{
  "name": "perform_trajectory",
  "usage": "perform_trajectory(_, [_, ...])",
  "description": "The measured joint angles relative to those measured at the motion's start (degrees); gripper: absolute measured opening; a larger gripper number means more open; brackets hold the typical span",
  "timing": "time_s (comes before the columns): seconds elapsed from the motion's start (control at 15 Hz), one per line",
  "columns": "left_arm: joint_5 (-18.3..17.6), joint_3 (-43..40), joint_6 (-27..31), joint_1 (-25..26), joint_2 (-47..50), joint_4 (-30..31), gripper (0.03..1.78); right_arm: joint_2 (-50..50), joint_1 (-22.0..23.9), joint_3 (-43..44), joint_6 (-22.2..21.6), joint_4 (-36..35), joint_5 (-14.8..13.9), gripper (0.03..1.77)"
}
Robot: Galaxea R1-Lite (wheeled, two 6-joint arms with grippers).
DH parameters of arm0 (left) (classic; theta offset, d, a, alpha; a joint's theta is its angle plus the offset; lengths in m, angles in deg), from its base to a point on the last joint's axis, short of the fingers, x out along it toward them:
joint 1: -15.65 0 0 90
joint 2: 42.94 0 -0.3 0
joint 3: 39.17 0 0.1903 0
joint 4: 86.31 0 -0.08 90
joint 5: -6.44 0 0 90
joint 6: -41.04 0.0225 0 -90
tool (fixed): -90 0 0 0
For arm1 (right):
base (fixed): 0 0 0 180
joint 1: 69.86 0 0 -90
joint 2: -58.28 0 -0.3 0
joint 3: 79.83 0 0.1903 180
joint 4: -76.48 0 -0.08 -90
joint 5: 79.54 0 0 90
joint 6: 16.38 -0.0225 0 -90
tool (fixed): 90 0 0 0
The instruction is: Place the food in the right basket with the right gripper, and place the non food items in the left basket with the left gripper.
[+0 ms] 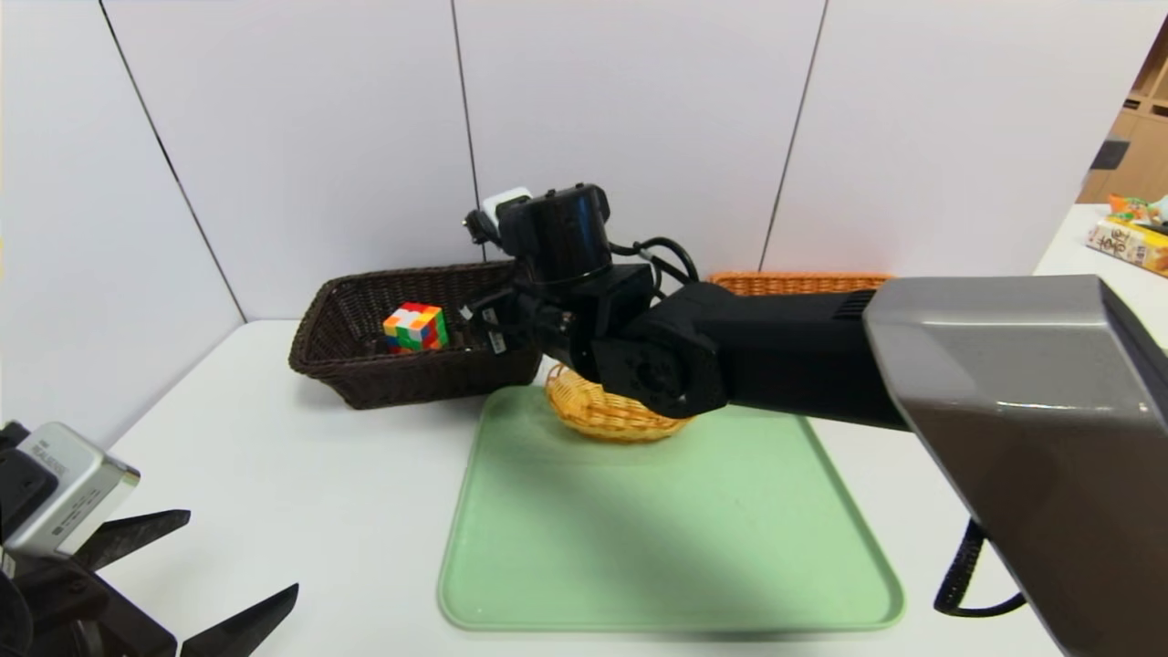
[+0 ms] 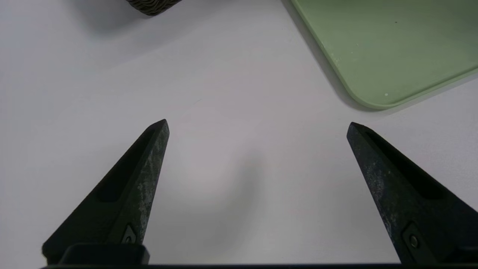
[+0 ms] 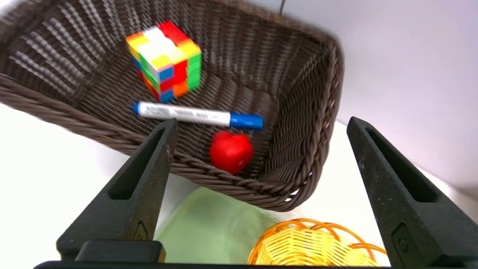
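Note:
The left basket [image 1: 365, 365], dark brown wicker, stands at the back left of the table. In it lie the puzzle cube [image 3: 166, 59], the white marker with its blue cap [image 3: 186, 114] and the small red object [image 3: 230, 151]. My right gripper [image 3: 259, 121] hovers over that basket's near right corner, open, with nothing between its fingers. In the head view the right arm's wrist [image 1: 630, 338] hides those fingers. Only the right basket's orange rim [image 1: 798, 283] shows behind the arm. My left gripper [image 1: 242, 552] rests open at the table's near left, over bare table [image 2: 257, 122]. The food is out of view.
A green tray [image 1: 666, 529] lies in the middle of the table. A small round yellow basket [image 1: 598, 415] sits at its far edge, partly under the right arm. White wall panels close the back. Boxes [image 1: 1131, 237] lie on a counter at far right.

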Motion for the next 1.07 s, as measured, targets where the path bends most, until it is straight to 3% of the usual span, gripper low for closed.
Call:
perform_trajectory(0.4, [-0.09, -0.27, -0.1, 0.0, 0.46, 0.04, 1.69, 14.07, -2.89, -7.01, 1.95, 7.62, -1.3, 1.64])
perform_trajectory(0.8, [-0.06, -0.39, -0.1, 0.0, 0.94, -0.02, 1.69, 32.06, -3.83, -28.09, 0.32, 16.58, -2.38, 1.68])
perform_trajectory(1.07, [-0.06, -0.6, -0.1, 0.09, 1.49, -0.02, 1.69, 41.68, -3.33, -41.3, -3.4, 21.74, -3.69, 1.69])
